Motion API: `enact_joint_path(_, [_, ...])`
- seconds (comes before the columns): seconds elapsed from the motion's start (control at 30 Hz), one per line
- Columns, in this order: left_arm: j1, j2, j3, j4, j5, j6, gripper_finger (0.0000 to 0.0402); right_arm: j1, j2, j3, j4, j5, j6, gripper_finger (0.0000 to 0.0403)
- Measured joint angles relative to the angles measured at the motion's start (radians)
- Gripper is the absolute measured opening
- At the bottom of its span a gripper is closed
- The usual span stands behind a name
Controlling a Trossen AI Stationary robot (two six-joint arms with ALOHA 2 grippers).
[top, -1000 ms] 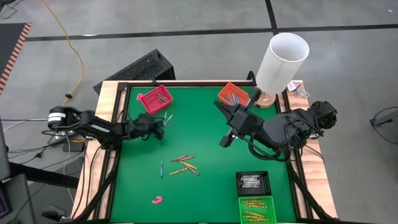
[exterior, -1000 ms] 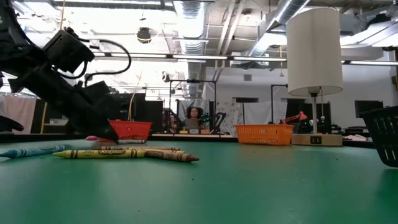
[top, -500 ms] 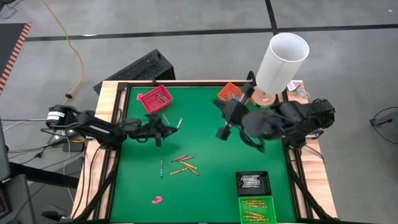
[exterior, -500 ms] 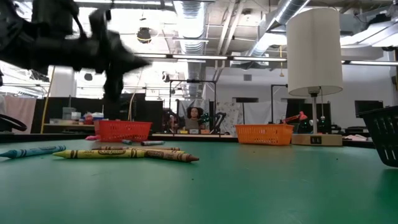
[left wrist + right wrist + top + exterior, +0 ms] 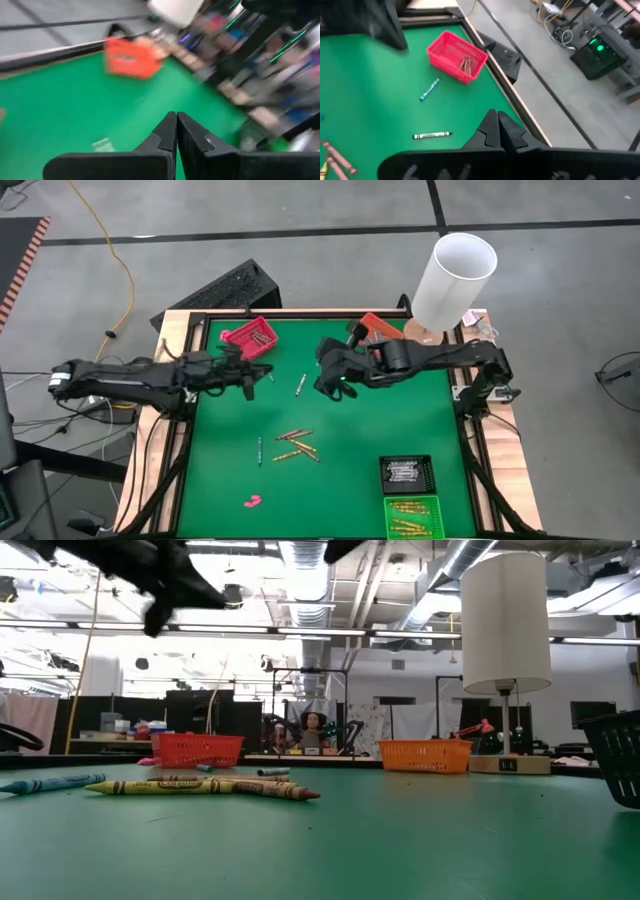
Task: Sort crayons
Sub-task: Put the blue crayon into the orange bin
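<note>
Since a second ago we are lifting the left hand [image 5: 262, 376] at the far left and reaching the right hand [image 5: 330, 383] over the table's [image 5: 350, 440] far middle, both with fingers shut and empty; near-left green is lying open, four trays along edges.

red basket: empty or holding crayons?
Holding crayons: the red basket has several brownish-red crayons lying inside, seen from the right wrist.

I see a plain green table mat [image 5: 330, 480] with a red tray [image 5: 247, 338], an orange tray [image 5: 378, 327], a black tray [image 5: 407, 473] and a bright green tray [image 5: 412, 518] on it. The loose crayons [image 5: 296, 445] at mid-mat are yellow, orange and reddish-brown, with a teal one [image 5: 260, 450] beside them and a white-grey one [image 5: 300, 384] farther up. A small pink lump [image 5: 252, 501] lies on the green, and the lamp shade [image 5: 455, 278] is white.
</note>
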State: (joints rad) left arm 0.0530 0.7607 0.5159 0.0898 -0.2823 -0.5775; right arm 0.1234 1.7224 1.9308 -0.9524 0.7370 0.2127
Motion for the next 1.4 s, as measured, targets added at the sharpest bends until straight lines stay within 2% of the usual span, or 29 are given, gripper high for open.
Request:
enact_joint_path(0.07, [-0.03, -0.056, 0.09, -0.222, -0.071, 0.064, 0.0, -0.003, 0.004, -0.034, 0.04, -0.016, 0.003, 0.0])
enact_joint_path(0.17, [-0.101, -0.145, 0.143, -0.349, -0.172, 0.122, 0.0, -0.005, 0.002, -0.09, 0.138, -0.038, 0.007, 0.0])
enact_joint_path(0.27, [-0.201, -0.238, 0.125, -0.35, -0.292, 0.154, 0.0, -0.019, 0.002, -0.146, 0.259, -0.094, -0.013, 0.0])
enact_joint_path(0.33, [-0.272, -0.293, 0.088, -0.356, -0.368, 0.154, 0.0, -0.039, 0.002, -0.2, 0.414, -0.167, -0.031, 0.0])
enact_joint_path(0.47, [-0.395, -0.365, 0.031, -0.35, -0.427, 0.148, 0.0, -0.089, 0.002, -0.335, 0.72, -0.298, -0.052, 0.0])
enact_joint_path(0.63, [-0.494, -0.426, 0.013, -0.331, -0.5, 0.168, 0.0, -0.152, 0.041, -0.404, 0.856, -0.298, -0.066, 0.0006])
enact_joint_path(0.87, [-0.541, -0.455, 0.011, -0.345, -0.529, 0.177, 0.0, -0.182, 0.243, -0.367, 1.017, -0.342, -0.053, 0.0069])
enact_joint_path(1.17, [-0.55, -0.455, 0.011, -0.364, -0.527, 0.175, 0.0, -0.185, 0.502, -0.183, 1.016, -0.342, -0.047, 0.0148])
enact_joint_path(1.4, [-0.55, -0.456, 0.011, -0.371, -0.51, 0.173, 0.0, -0.191, 0.645, -0.05, 1.0, -0.319, -0.045, 0.0174])
